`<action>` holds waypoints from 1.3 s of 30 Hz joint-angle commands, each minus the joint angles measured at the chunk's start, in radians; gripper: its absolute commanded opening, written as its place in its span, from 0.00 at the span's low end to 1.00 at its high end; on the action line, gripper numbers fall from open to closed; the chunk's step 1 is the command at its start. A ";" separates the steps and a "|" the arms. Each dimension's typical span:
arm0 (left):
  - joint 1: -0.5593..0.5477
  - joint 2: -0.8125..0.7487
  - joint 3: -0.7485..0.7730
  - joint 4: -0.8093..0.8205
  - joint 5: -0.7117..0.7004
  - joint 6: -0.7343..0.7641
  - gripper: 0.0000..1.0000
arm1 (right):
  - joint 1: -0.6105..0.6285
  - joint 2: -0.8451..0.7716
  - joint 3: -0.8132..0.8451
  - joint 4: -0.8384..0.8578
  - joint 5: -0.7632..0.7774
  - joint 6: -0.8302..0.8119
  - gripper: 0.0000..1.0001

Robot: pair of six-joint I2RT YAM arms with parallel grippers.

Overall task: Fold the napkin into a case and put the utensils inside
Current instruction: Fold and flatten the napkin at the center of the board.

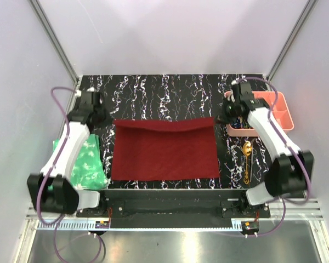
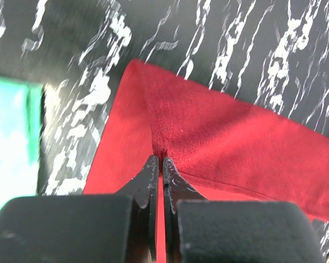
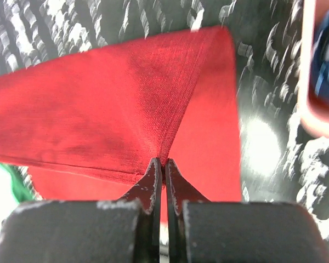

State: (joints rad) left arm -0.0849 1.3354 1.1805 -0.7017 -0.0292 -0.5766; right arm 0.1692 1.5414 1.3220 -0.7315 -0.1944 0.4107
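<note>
1. Looking down in the top view, the napkin (image 1: 164, 150) lies at the centre of the surface (image 1: 170, 87), with a strip along its far edge apparently folded over. The left jaws sit at its upper-left corner and the right jaws at its upper-right. The utensils (image 1: 246, 158) lie apart at right, below the pink tray (image 1: 277, 109).
2. Left wrist view: the left jaws are closed tight, pinching a ridge of napkin (image 2: 225, 137) at lower centre.
3. Right wrist view: the right jaws likewise pinch the napkin (image 3: 98, 109). It looks soft, light and limp, so it will probably sag between grips. Corners and edges look like the best holds.
</note>
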 commanded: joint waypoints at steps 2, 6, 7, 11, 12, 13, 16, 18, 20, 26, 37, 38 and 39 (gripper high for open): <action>0.005 -0.146 -0.165 -0.079 0.055 -0.018 0.00 | 0.027 -0.197 -0.184 -0.016 -0.128 0.083 0.00; 0.002 -0.251 -0.269 -0.102 0.100 -0.045 0.00 | 0.036 -0.308 -0.309 -0.022 -0.151 0.120 0.00; 0.002 -0.260 -0.288 -0.102 0.116 -0.049 0.00 | 0.038 -0.314 -0.328 -0.020 -0.151 0.128 0.00; 0.002 -0.285 -0.360 -0.113 0.195 -0.081 0.00 | 0.038 -0.328 -0.414 -0.022 -0.191 0.143 0.00; 0.002 -0.289 -0.381 -0.116 0.196 -0.085 0.00 | 0.038 -0.342 -0.437 -0.022 -0.197 0.148 0.00; 0.002 -0.304 -0.389 -0.127 0.193 -0.086 0.00 | 0.038 -0.349 -0.446 -0.025 -0.192 0.152 0.00; 0.002 -0.338 -0.387 -0.162 0.137 -0.094 0.00 | 0.038 -0.392 -0.468 -0.035 -0.163 0.163 0.00; 0.002 -0.350 -0.375 -0.177 0.123 -0.094 0.00 | 0.038 -0.409 -0.468 -0.055 -0.145 0.165 0.00; 0.002 -0.355 -0.372 -0.200 0.120 -0.091 0.00 | 0.038 -0.415 -0.474 -0.062 -0.135 0.177 0.00; 0.002 -0.367 -0.378 -0.258 0.143 -0.095 0.00 | 0.036 -0.412 -0.514 -0.086 -0.103 0.214 0.00; 0.002 -0.404 -0.383 -0.320 0.123 -0.126 0.00 | 0.038 -0.461 -0.514 -0.187 -0.042 0.220 0.00; 0.002 -0.407 -0.387 -0.321 0.115 -0.131 0.00 | 0.038 -0.463 -0.521 -0.190 -0.042 0.218 0.00; 0.002 -0.406 -0.387 -0.321 0.114 -0.131 0.00 | 0.038 -0.460 -0.524 -0.190 -0.045 0.223 0.00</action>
State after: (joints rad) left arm -0.0849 0.9569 0.7845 -1.0153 0.0978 -0.6834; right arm 0.2031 1.1053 0.8074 -0.8894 -0.2695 0.6209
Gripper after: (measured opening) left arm 0.023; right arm 0.014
